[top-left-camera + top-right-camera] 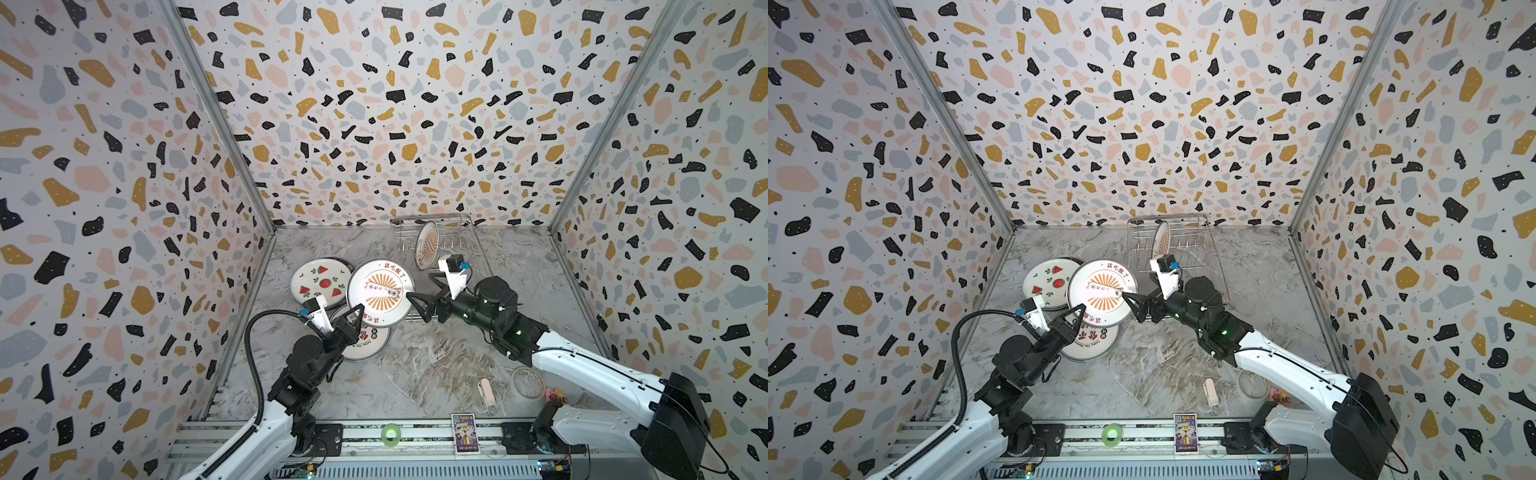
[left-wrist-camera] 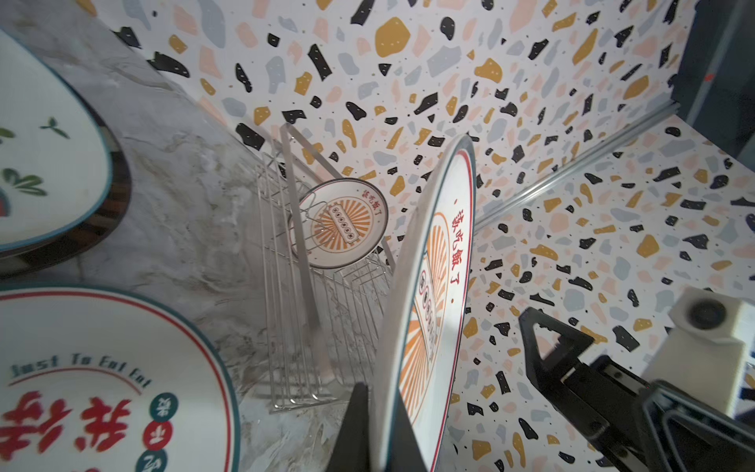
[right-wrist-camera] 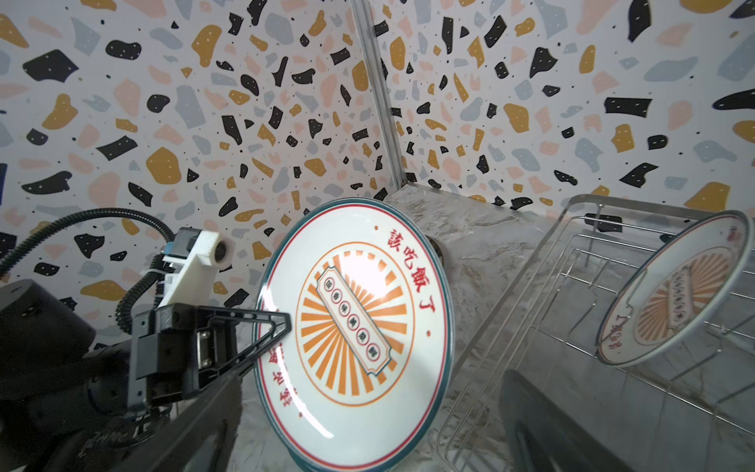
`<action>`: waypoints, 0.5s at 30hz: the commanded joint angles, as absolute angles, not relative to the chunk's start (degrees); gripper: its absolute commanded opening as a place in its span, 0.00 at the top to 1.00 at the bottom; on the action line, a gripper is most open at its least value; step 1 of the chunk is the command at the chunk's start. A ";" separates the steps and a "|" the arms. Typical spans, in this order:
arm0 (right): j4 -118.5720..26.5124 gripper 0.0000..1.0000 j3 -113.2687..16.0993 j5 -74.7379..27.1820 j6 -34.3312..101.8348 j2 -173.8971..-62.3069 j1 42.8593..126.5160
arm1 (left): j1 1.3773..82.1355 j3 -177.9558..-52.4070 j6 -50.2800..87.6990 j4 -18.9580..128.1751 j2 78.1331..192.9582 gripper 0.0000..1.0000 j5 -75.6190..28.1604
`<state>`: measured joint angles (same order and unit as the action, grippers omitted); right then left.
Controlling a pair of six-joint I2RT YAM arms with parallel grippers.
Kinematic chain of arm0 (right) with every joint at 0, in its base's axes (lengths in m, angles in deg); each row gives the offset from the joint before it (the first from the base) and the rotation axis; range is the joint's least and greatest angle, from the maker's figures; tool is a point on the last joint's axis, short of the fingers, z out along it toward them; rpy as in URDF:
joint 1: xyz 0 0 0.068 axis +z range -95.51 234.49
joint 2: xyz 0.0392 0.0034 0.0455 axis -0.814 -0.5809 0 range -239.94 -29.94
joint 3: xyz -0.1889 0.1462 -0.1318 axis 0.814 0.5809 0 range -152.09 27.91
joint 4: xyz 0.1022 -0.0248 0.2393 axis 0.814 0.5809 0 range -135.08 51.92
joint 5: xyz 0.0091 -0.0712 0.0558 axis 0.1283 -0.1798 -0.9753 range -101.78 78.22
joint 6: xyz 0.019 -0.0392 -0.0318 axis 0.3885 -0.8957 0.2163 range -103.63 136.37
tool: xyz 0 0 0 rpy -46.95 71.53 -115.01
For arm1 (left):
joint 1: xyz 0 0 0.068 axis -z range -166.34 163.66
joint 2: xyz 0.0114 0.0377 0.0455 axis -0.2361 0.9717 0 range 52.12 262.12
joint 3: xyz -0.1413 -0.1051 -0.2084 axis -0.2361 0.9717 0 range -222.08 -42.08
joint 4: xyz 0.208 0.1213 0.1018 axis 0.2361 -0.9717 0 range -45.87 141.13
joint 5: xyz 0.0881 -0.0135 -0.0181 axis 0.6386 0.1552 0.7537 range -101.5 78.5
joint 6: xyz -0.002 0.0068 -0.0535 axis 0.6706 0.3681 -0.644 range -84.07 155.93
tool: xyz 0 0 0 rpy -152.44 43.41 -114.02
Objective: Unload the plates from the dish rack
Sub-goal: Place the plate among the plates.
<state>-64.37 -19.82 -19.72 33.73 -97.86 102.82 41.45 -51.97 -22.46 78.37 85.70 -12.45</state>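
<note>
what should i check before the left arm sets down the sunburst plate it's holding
1. left gripper shut on the rim of the held sunburst plate: ok
2. right gripper open: ok
3. right gripper clear of the held sunburst plate: ok; in the right wrist view the plate sits beyond its open jaws
4. landing spot: ok; the red-lettered plate lies flat below, with the watermelon plate beside it
5. dish rack unloaded: not ok; one rack plate stands in it
6. grip firm enough to carry the plate alone: cannot tell
</note>
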 commanded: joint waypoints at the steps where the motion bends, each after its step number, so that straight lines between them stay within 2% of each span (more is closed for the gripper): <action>1: -63.61 0.01 -21.05 -14.34 31.58 -99.00 105.24 | 38.70 -51.18 -25.27 76.16 82.89 1.00 -13.83; 9: -64.35 0.01 -22.44 -9.76 31.31 -103.39 110.83 | 34.23 -48.41 -29.91 64.09 74.72 1.00 -12.69; 15: -64.40 0.01 -24.68 -4.75 29.41 -107.86 115.34 | 34.03 -46.77 -33.52 58.86 73.74 1.00 -11.72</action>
